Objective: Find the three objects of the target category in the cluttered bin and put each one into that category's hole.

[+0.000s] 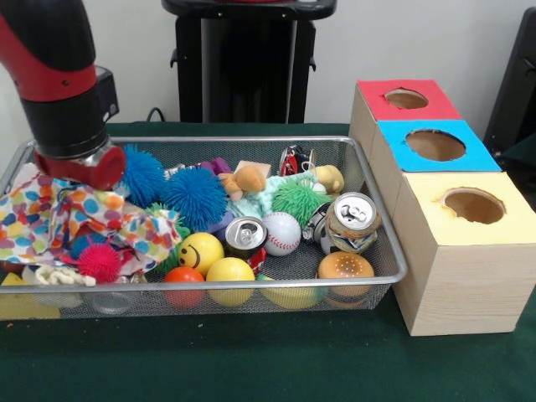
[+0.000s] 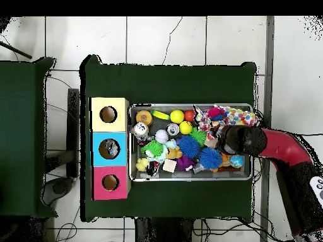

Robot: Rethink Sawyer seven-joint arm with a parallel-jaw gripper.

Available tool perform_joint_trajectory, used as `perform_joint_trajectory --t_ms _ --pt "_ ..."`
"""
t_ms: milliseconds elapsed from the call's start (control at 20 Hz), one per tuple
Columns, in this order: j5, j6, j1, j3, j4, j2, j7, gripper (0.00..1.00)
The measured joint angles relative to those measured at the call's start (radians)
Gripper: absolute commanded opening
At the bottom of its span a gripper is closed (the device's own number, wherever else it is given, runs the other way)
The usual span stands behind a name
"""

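A wire mesh bin [image 1: 209, 287] holds a jumble of toys. Two drink cans [image 1: 352, 219] [image 1: 245, 235] stand near the middle and right, beside a baseball [image 1: 282, 232]. A yellow smiley ball [image 1: 200, 251], a plain yellow ball [image 1: 229, 275] and an orange ball [image 1: 183, 280] lie along the front wall. Blue spiky balls [image 1: 194, 198] and a green spiky ball [image 1: 298, 201] sit further back. My gripper [image 1: 79, 163] [image 2: 234, 140] is down in the bin's left end, over a polka-dot cloth [image 1: 59, 218]; its tip is hidden by the wrist.
Three wooden boxes with round holes stand in a row beside the bin: red-topped [image 1: 375, 107], blue-topped [image 1: 477, 157], yellow-topped [image 1: 435, 219]. A burger toy [image 1: 345, 268], a pink spiky ball [image 1: 100, 261] and plush toys [image 1: 247, 177] also fill the bin.
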Motion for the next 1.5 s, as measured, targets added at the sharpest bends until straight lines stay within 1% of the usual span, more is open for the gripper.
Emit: perform_joint_trajectory --t_ms 250,500,850,900,1300,1500 --pt "-0.006 0.090 -0.005 0.020 -0.092 0.040 -0.146 1.00" --pt "-0.007 0.122 -0.004 0.028 -0.120 0.051 -0.215 1.00" --pt "-0.008 0.122 -0.005 0.028 -0.125 0.053 -0.226 1.00" --pt "-0.008 0.121 -0.006 0.029 -0.125 0.053 -0.226 0.00" --pt "-0.009 0.117 -0.018 0.032 -0.125 0.053 -0.226 0.00" --pt "-0.013 0.090 -0.020 0.032 -0.124 0.052 -0.226 0.00"
